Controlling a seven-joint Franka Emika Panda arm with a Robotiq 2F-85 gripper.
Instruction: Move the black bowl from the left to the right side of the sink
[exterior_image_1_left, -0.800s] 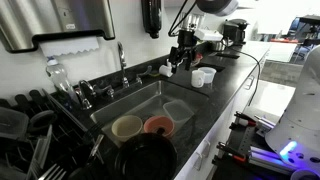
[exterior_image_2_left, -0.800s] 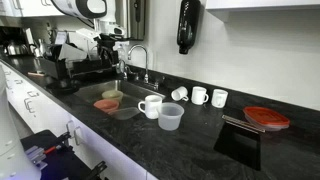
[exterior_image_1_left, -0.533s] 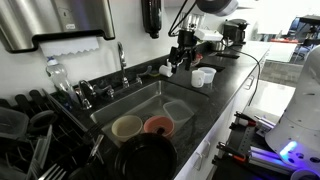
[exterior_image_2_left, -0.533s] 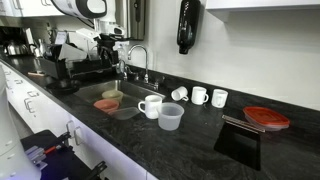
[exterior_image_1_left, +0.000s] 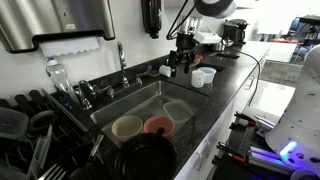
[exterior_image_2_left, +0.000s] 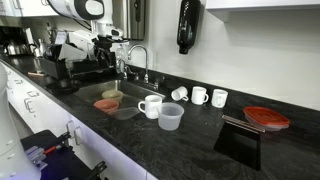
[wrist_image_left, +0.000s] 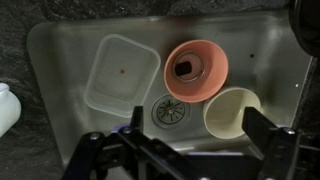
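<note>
The gripper (wrist_image_left: 180, 150) is held over the sink (wrist_image_left: 60, 45) with its jaws spread wide and nothing between them. Around the drain (wrist_image_left: 172, 110), 3 vessels are seen: an orange bowl (wrist_image_left: 212, 88) at 1 o'clock, a clear square container (wrist_image_left: 120, 72) at 10, a cream bowl (wrist_image_left: 232, 112) at 3. The black bowl (exterior_image_1_left: 150, 160) is seen beside the sink, well apart from the gripper.

Arm (exterior_image_1_left: 208, 8) reaches in from above, wrist bent down; gripper (wrist_image_left: 180, 148) points straight downward; fingers (wrist_image_left: 265, 135) spread wide apart, empty; gripper (exterior_image_2_left: 106, 45) hangs in mid-air.
</note>
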